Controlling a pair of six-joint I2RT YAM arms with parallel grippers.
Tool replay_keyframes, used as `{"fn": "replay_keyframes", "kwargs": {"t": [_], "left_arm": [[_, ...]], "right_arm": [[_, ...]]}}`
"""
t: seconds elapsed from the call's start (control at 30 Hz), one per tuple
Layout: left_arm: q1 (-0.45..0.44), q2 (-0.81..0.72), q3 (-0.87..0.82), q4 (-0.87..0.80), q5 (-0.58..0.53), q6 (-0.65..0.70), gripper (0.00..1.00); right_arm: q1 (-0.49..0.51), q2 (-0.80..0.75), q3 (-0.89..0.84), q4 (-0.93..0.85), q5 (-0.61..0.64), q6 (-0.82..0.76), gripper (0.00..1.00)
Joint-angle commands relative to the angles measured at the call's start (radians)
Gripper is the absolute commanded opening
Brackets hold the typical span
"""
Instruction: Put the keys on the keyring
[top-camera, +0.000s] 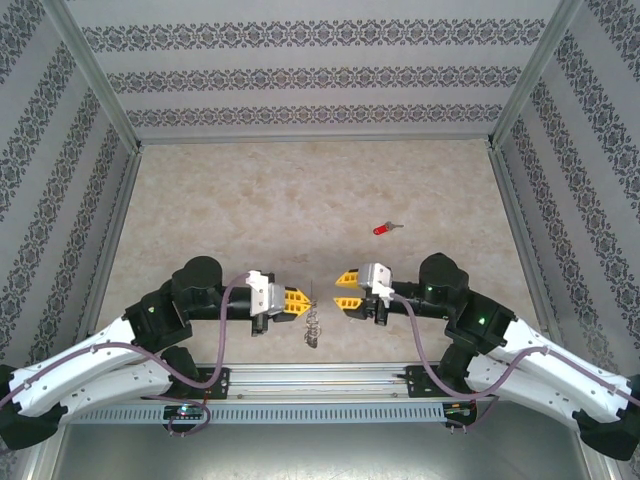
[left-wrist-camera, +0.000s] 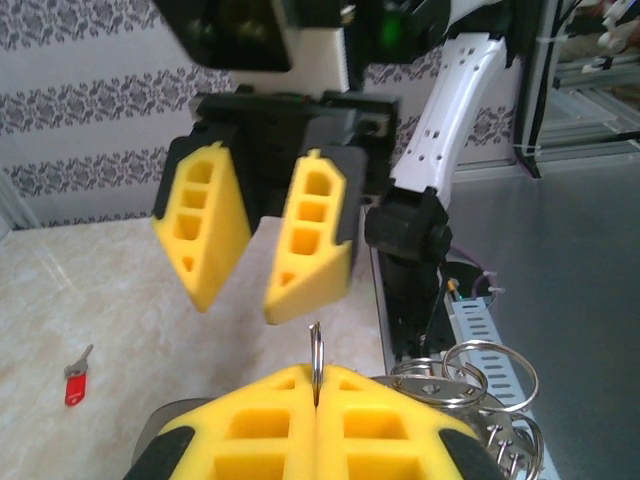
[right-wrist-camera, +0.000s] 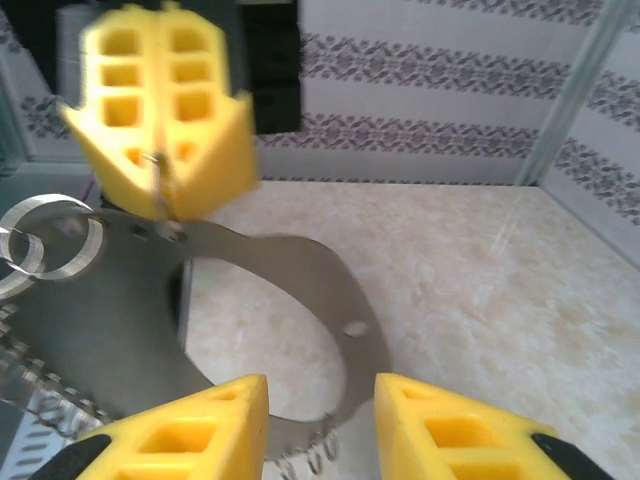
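The keyring (top-camera: 313, 320) is a thin grey metal loop (right-wrist-camera: 345, 290) fringed with small silvery rings (left-wrist-camera: 480, 375). It is held off the table near the front edge. My left gripper (top-camera: 297, 301) is shut on its rim, and the ring's thin edge (left-wrist-camera: 316, 355) stands up between the closed yellow pads. My right gripper (top-camera: 348, 292) faces it from the right, open, its fingers (right-wrist-camera: 190, 430) just short of the loop's lower rim without touching. The red-headed key (top-camera: 384, 229) lies on the table beyond the right gripper, and appears as a small key (left-wrist-camera: 76, 380) in the left wrist view.
A perforated metal rail (top-camera: 320, 385) runs along the near edge under both arms. Patterned walls and aluminium frame posts (top-camera: 515, 75) enclose the beige table (top-camera: 250, 200) on three sides.
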Motion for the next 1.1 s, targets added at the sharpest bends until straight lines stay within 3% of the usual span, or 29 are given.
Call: {"fn": "replay_keyframes", "kwargs": {"t": [0.0, 0.57, 0.87, 1.07], "left_arm": [[-0.007, -0.024, 0.026, 0.027, 0.076, 0.005, 0.00], [0.007, 0.029, 0.047, 0.065, 0.117, 0.010, 0.00], [0.017, 0.035, 0.051, 0.076, 0.129, 0.008, 0.00], [0.023, 0.033, 0.047, 0.077, 0.136, 0.005, 0.00]], "right_arm": [[-0.048, -0.002, -0.024, 0.089, -0.045, 0.070, 0.33], [-0.176, 0.093, -0.044, 0.191, -0.228, 0.127, 0.34], [-0.196, 0.102, -0.052, 0.209, -0.214, 0.154, 0.34], [-0.225, 0.134, -0.037, 0.190, -0.126, 0.205, 0.38]]}}
